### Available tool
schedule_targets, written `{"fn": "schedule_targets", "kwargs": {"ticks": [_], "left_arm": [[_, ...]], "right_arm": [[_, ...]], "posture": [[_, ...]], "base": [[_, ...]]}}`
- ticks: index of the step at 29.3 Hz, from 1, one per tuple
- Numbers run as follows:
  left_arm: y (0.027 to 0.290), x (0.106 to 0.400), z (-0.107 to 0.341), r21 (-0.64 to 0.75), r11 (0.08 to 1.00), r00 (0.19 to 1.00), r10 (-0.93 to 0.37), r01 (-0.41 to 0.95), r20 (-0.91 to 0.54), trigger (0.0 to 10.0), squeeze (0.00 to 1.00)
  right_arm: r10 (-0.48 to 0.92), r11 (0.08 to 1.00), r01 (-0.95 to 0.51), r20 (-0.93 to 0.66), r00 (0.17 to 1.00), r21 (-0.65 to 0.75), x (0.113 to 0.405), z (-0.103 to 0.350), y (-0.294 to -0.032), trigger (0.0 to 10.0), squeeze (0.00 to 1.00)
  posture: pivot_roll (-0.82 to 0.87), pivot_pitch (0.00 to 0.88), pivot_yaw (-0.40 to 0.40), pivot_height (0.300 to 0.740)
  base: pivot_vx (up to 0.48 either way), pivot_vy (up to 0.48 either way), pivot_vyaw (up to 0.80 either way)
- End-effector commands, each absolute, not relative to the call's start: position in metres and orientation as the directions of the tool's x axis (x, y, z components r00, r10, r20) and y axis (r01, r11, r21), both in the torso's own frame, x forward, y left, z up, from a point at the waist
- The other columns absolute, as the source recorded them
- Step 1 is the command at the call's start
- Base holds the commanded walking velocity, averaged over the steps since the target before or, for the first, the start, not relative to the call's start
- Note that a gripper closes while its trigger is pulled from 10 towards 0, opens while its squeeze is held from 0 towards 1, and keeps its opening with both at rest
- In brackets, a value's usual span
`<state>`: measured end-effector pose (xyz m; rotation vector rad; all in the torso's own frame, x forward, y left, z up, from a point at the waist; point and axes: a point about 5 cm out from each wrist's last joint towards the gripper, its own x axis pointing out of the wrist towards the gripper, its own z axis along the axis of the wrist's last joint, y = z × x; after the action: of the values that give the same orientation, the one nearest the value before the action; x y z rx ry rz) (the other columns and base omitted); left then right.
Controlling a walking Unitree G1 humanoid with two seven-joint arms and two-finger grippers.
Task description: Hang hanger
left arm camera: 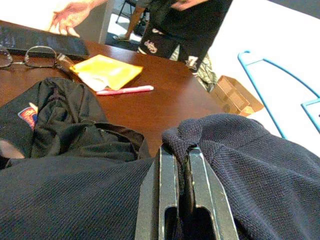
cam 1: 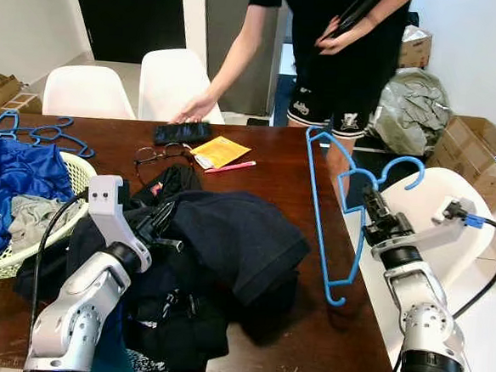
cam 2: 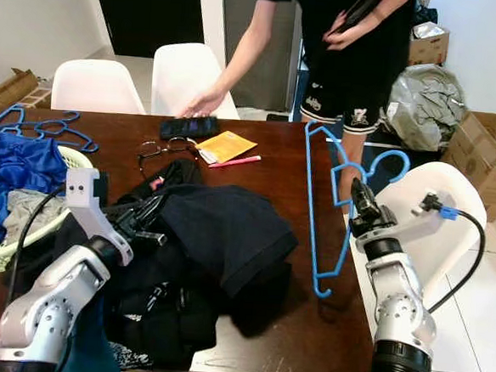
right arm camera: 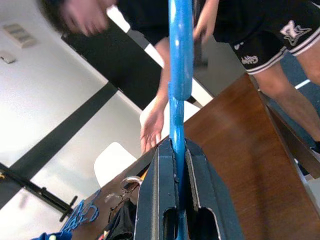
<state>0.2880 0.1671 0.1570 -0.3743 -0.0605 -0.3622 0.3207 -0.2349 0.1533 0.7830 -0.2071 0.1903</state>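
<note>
Two grippers are engaged over a dark brown wooden table [cam 1: 275, 167] with a smooth, glossy top; the right gripper [cam 1: 371, 205] is clamped on a thin blue plastic hanger [cam 1: 324, 217], its black fingers [right arm camera: 150, 195] pressed flat against the rod on both sides; the hanger is held in the air above the table's right edge, tilted, with its curved hook [cam 1: 402, 167] toward the right and its long straight bar running down to a small upturned end near the tabletop; the left gripper [cam 1: 162, 218] is closed on a fold of dark navy knit garment [cam 1: 236, 236], the coarse woven fabric bunched between the narrow fingers [left arm camera: 170, 185]; this garment lies on a heap of black clothing [cam 1: 163, 308] in the middle of the table; a pale woven-plastic laundry basket [cam 1: 22, 255] at the left edge holds crumpled blue and grey cloth; several more blue hangers [cam 1: 39, 133] lie flat at the far left corner; wire-framed glasses [cam 1: 161, 154], a flat black rectangular case [cam 1: 182, 133], a yellow packet [cam 1: 221, 150] and a slim pink pen [cam 1: 230, 167] lie at the far side; a person [cam 1: 342, 56] in black shorts stands beyond the table, one hand [cam 1: 194, 110] resting near the case; white moulded chairs [cam 1: 89, 90] stand around the table.
</note>
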Motion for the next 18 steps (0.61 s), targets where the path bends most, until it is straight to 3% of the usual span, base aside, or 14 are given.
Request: {"fn": "schedule_targets", "kwargs": {"ticks": [1,11,18], "left_arm": [[0.169,0.291,0.158,-0.366,0.862,0.936,-0.320,0.351,0.142,10.0,0.00],[0.186,0.294,0.163,-0.525,0.792,0.949,-0.234,0.312,0.211,10.0,0.00],[0.187,0.293,0.160,-0.524,0.794,0.950,-0.237,0.309,0.203,10.0,0.00]], "right_arm": [[0.088,0.657,-0.247,0.252,0.964,0.713,0.324,0.153,-0.234,10.0,0.00],[0.030,0.604,-0.216,0.249,0.968,0.767,0.320,0.151,-0.244,10.0,0.00],[0.085,0.647,-0.229,0.230,0.969,0.727,0.322,0.149,-0.236,10.0,0.00]], "posture": [[0.02,0.046,-0.001,0.740],[0.02,0.070,0.004,0.740],[0.02,0.055,0.007,0.740]], "base": [[0.000,0.000,0.00],[0.000,0.000,0.00],[0.000,0.000,0.00]]}}
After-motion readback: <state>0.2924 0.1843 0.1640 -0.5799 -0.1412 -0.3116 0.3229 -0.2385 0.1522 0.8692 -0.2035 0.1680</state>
